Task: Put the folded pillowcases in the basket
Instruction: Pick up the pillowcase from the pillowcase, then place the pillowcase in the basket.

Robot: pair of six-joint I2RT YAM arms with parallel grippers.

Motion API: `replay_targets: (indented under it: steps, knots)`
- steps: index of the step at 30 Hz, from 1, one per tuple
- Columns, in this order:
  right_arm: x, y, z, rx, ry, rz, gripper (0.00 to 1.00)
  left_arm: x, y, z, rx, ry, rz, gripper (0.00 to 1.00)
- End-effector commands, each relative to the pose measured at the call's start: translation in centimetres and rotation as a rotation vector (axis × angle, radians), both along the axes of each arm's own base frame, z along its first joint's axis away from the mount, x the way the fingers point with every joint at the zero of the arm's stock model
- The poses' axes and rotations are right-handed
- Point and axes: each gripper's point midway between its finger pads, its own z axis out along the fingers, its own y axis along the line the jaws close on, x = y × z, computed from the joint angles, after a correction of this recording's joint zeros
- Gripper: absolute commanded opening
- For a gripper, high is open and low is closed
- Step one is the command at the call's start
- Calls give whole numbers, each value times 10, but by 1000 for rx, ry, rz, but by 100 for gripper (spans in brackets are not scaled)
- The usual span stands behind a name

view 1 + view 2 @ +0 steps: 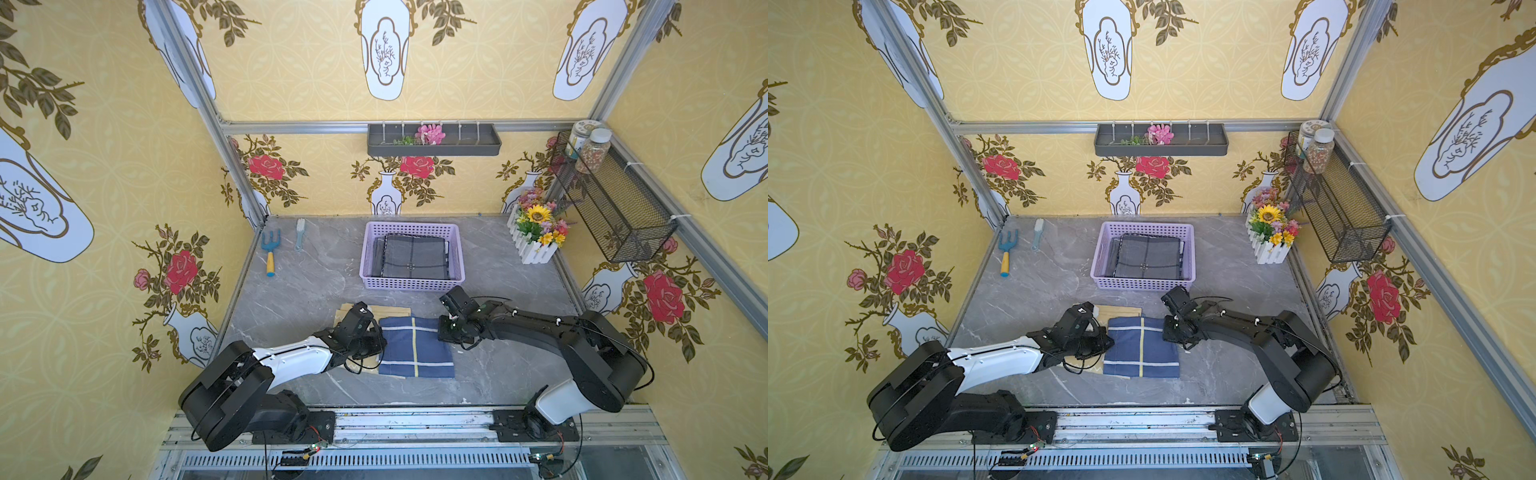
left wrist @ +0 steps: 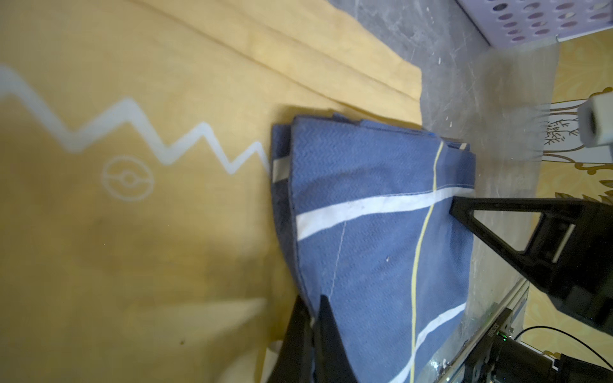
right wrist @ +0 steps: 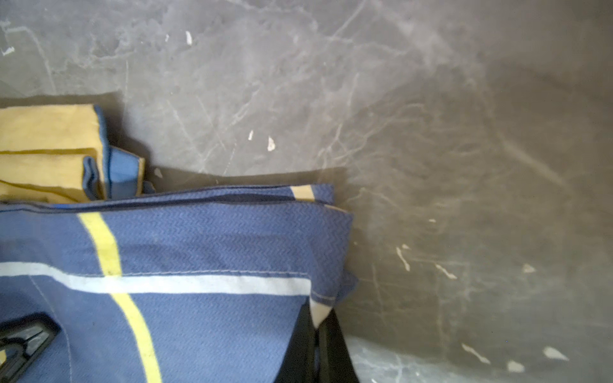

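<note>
**Fig. Both of my grippers on the folded pillowcase, in front of the basket.**

(a) Grey marbled table (image 1: 291, 299). It carries everything named below.

(b) Basket (image 1: 409, 284) (image 1: 1142, 284). Lilac, shallow and rectangular, with perforated walls. A folded grey cloth (image 1: 415, 257) with thin dark lines lies flat inside it.

(c) Blue pillowcase (image 1: 417, 353) (image 1: 1142, 353). It lies on the table on my side of the basket, near its front wall but apart from it, and not inside it. It sits between my two grippers. My left gripper (image 2: 313, 315) is clenched on the pillowcase's left edge, with the cloth pinched between the two black fingers. My right gripper (image 3: 316, 326) is clenched on the right-hand corner that faces the basket; a pale tip of that corner shows between its fingers.

The pillowcase (image 2: 371, 238) (image 3: 199, 252) is folded into a square of several layers. It is a mid-blue herringbone weave, crossed by white bands and one thin yellow stripe. The layered edges toward the basket are slightly uneven.

(d) Yellow cloth (image 2: 132, 215) (image 1: 395, 311). Folded, with a white zigzag line and a small circle mark. It lies under the left part of the pillowcase and juts out from it toward the basket.
</note>
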Motion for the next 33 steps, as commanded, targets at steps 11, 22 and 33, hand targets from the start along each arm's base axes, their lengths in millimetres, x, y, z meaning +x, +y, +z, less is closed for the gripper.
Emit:
replay_targets:
  steps: [11, 22, 33]
  knots:
    - [-2, -7, 19, -23, -23, 0, 0, 7, 1, 21, -19, -46, 26, 0]
    - [12, -6, 70, 13, -145, -8, 0, 25, -6, 65, -33, -142, 26, 0]
    - [42, -7, 121, 33, -276, -10, 0, 54, -21, 111, -47, -241, -10, 0]
